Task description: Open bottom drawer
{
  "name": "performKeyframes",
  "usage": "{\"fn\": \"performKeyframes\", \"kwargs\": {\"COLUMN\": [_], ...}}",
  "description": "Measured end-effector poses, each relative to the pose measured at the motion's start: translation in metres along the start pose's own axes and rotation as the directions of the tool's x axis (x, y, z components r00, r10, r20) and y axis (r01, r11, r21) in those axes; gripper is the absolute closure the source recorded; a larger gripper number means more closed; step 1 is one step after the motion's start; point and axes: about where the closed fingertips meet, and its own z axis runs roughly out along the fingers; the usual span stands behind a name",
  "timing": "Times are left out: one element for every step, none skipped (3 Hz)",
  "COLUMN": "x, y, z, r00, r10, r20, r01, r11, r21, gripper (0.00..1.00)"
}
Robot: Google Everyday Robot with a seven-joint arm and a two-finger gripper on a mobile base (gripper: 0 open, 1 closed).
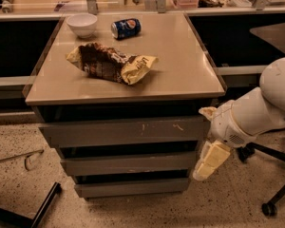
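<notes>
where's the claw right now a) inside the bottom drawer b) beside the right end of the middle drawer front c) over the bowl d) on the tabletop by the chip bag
b: the claw hangs off the right end of the middle drawer front, above the shut bottom drawer

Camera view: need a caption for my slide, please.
Gripper hangs low at the cabinet's right side, not touching the bottom drawer.

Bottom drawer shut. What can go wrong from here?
1. The gripper sits level with the right end of the middle drawer, above the bottom drawer: it may pull the wrong front.
2. That bottom front shows no handle, so the hold may slip.
3. A chair base stands beside the arm; backing out may hit it.
</notes>
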Motion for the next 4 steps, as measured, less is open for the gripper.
{"fn": "performKeyframes", "kwargs": {"x": [0.0,0.002,0.007,0.014], "y": [0.0,0.016,0.046,0.069], "z": [0.0,0.036,0.1,0.156], "r00": [1.0,1.0,0.998,0.994], "r10": [0.0,0.009,0.039,0.071], "r20": [0.0,0.014,0.042,0.08], "r01": [0.0,-0.009,-0.036,-0.059], "r11": [1.0,0.9997,0.9962,0.988], "r21": [0.0,-0.022,-0.08,-0.143], "gripper": [0.0,0.0,0.0,0.0]}}
